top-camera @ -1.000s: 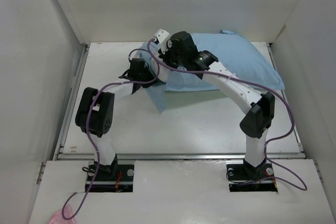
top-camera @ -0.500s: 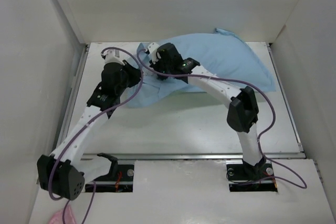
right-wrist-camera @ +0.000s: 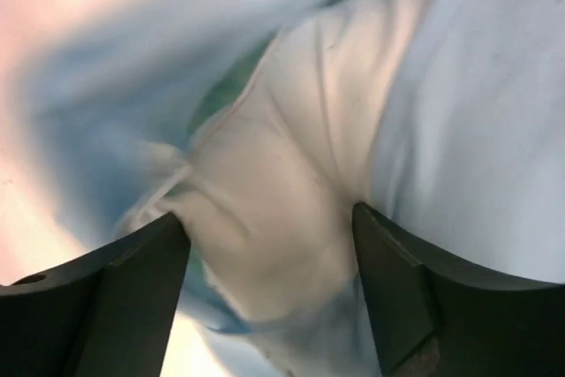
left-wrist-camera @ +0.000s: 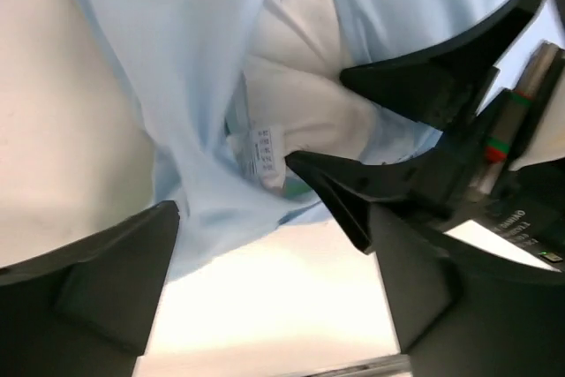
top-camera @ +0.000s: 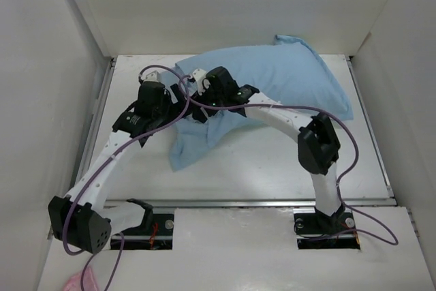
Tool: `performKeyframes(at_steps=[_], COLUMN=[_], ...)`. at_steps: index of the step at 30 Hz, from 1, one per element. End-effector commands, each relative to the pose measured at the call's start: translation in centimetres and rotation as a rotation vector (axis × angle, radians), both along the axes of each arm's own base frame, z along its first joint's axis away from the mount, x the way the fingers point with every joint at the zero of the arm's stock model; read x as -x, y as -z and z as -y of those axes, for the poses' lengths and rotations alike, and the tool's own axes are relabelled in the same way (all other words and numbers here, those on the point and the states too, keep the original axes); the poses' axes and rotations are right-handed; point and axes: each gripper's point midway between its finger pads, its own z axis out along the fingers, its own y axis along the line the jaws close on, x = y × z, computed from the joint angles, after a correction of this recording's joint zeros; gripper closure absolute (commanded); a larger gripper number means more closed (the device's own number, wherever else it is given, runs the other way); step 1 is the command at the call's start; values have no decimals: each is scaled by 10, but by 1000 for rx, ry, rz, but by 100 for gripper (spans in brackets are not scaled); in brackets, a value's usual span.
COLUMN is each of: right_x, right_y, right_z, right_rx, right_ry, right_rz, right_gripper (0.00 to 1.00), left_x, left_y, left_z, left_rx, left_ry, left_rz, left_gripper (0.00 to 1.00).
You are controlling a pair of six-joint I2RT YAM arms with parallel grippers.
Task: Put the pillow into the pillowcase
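Flagging the risk: the left pincer (left-wrist-camera: 274, 218) and right pincer (right-wrist-camera: 269, 214) are both seen wide open at the mouth, with nothing clamped. The pillow (right-wrist-camera: 282, 183) is mostly sheathed in the pillowcase (top-camera: 286, 80) at the far side of the tabletop (top-camera: 272, 161), white end exposed. With the slack hem unheld, it could be bunched under, or the pillow dragged out, on the next grasp.

The work surface is a matte white bench (top-camera: 272, 161) under even, diffuse light that casts soft shadows. White panels enclose it on three sides: a back wall (top-camera: 231, 5), a left wall (top-camera: 41, 100) and a right wall (top-camera: 409, 114). A metal rail (top-camera: 231, 202) runs along the bench's near edge. In front of the rail lies a white front board (top-camera: 231, 253). A pink object (top-camera: 73, 281) lies at the board's lower left corner.
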Motion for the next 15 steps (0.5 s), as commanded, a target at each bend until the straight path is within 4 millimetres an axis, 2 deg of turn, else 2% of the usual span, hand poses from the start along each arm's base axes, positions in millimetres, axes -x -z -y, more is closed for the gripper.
performKeyframes(at_steps=[1, 2, 4, 6, 9, 11, 15], right_x=[73, 64, 61, 50, 43, 41, 34], right_y=[-167, -179, -190, -186, -189, -187, -184], right_z=[-19, -10, 9, 22, 40, 43, 58], right_rx=[-283, -279, -264, -216, -174, -169, -147], right_ry=[-188, -109, -30, 54, 158, 190, 293], right_rz=[196, 232, 259, 276, 271, 260, 259], right_gripper=[19, 19, 18, 18, 18, 18, 20], left_x=[-22, -18, -14, -10, -11, -15, -29], left_y=[-51, -49, -54, -65, -63, -56, -23], left_z=[-14, -19, -30, -35, -37, -30, -13], left_rx=[35, 24, 12, 14, 9, 17, -17], left_ry=[-130, -145, -195, -216, -225, -202, -121], left_rz=[175, 175, 196, 231, 235, 216, 119], left_gripper=[10, 7, 6, 6, 9, 17, 25])
